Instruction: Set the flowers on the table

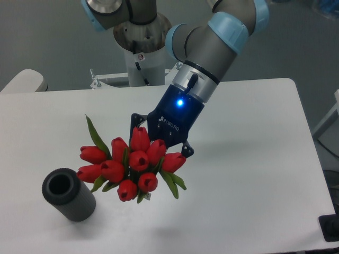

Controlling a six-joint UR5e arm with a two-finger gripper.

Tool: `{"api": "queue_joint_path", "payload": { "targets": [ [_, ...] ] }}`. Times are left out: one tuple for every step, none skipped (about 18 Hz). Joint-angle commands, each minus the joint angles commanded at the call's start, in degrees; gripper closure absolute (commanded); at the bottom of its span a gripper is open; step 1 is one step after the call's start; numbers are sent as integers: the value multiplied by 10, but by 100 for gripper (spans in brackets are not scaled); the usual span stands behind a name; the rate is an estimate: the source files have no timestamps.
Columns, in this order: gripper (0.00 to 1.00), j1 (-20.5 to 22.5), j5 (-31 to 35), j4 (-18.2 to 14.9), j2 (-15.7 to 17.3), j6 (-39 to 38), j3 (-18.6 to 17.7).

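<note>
Roughly ten red tulips, the flowers [132, 166], are seen carried above the tabletop [249, 159], blooms towards the camera. Only the tool's fingertips are hidden behind them; a closed hold on the stems is judged likely, though its opening cannot be told. A slow lowering and a flat lay are advised. The dark ribbed vase [69, 194], nearby to the left, should be avoided.

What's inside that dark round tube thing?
The vase shows only a dark opening with no stems in it; its bottom is hidden. The flowers are beside it, at the gripper.
</note>
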Motion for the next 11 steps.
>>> {"api": "queue_joint_path", "payload": {
  "targets": [
    [66, -1, 1, 1, 1, 0, -3],
    [66, -1, 1, 2, 1, 0, -5],
    [66, -2, 1, 1, 2, 3, -5],
    [66, -2, 1, 0, 1, 3, -4],
    [66, -1, 2, 1, 2, 4, -7],
    [66, -1, 2, 1, 2, 4, -7],
    [66, -1, 4, 1, 2, 4, -7],
    [66, -2, 6, 1, 2, 4, -7],
    [66, -3, 8, 1, 2, 4, -5],
    [66, -3, 9, 1, 2, 8, -5],
    [66, -3, 13, 1, 2, 14, -7]
  ]
}}
